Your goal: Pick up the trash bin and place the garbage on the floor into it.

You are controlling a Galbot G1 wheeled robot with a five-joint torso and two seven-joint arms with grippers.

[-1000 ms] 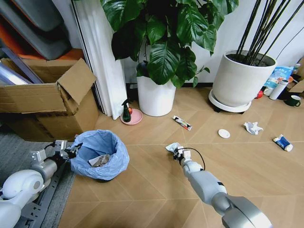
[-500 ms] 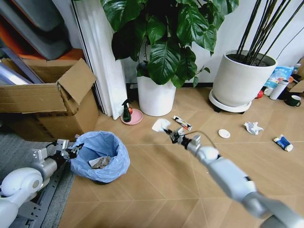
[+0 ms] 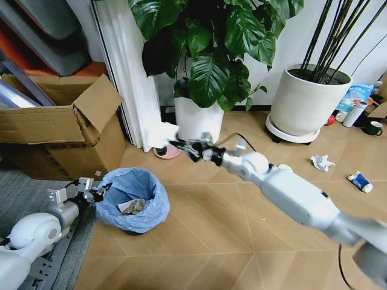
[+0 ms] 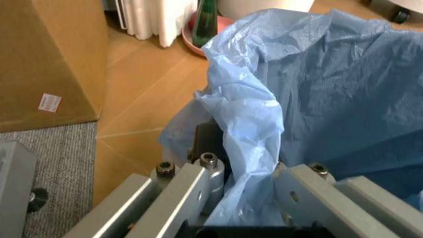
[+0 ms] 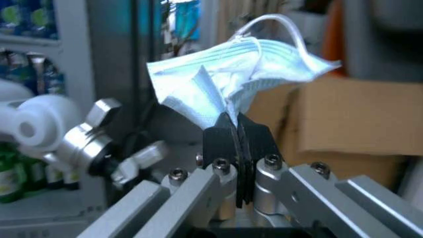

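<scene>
Face mask [image 5: 231, 74] in right hand [image 5: 237, 128]

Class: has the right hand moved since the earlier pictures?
Yes. The right hand, pinching a face mask, has swung left and up, toward the white plant pot.

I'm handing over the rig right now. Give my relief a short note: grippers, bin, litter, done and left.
Left gripper: shut on the trash bin rim and bag, by the grey mat.
Right gripper: shut on a face mask, held in the air beyond the bin, not yet over it.
Done: some litter lies in the bin.
Left: drop the mask in; on the floor remain a paper wad and a blue-white packet.
</scene>
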